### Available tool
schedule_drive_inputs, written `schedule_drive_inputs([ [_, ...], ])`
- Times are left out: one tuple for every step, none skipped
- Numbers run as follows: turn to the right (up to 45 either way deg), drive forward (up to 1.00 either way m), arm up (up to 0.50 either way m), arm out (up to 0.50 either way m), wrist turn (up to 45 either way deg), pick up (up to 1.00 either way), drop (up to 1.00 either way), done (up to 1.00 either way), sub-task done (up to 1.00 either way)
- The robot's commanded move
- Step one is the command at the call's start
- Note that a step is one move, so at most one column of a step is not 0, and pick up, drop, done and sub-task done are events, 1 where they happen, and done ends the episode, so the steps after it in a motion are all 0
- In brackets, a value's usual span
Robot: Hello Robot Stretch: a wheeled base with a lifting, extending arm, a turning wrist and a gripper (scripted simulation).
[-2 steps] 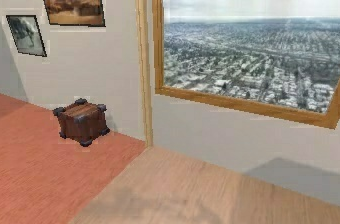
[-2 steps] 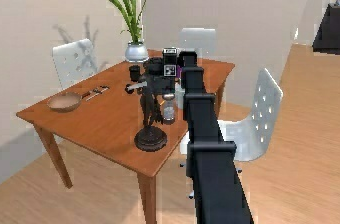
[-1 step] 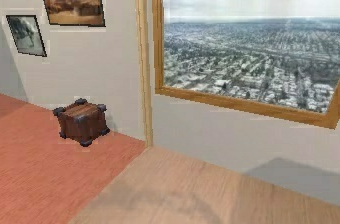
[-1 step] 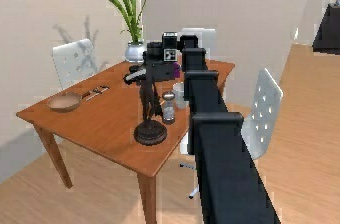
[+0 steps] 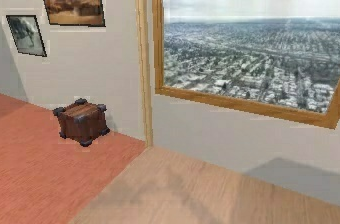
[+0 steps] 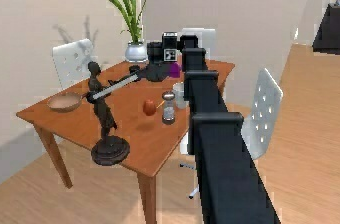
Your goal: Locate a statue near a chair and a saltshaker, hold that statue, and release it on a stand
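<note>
A dark figure statue on a round black base (image 6: pixel 106 125) stands upright near the front edge of a brown wooden table (image 6: pixel 73 122). The robot's dark arm (image 6: pixel 213 130) reaches across the tabletop, and the gripper (image 6: pixel 96 94) ends at the statue; whether it holds anything cannot be told. A small grey saltshaker (image 6: pixel 168 112) sits near the statue, beside a reddish round object (image 6: pixel 148 104). A white chair with round holes stands just beside the table. In the forward view, a dark brown wooden box (image 5: pixel 81 122) rests on a red carpet (image 5: pixel 28 160) to the left of a wood-framed window (image 5: pixel 258 55).
</note>
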Motion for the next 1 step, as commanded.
schedule_drive_inputs([
  [0.0,0.0,0.0,0.0,-45.0,0.0,0.0,0.0,0.0],
])
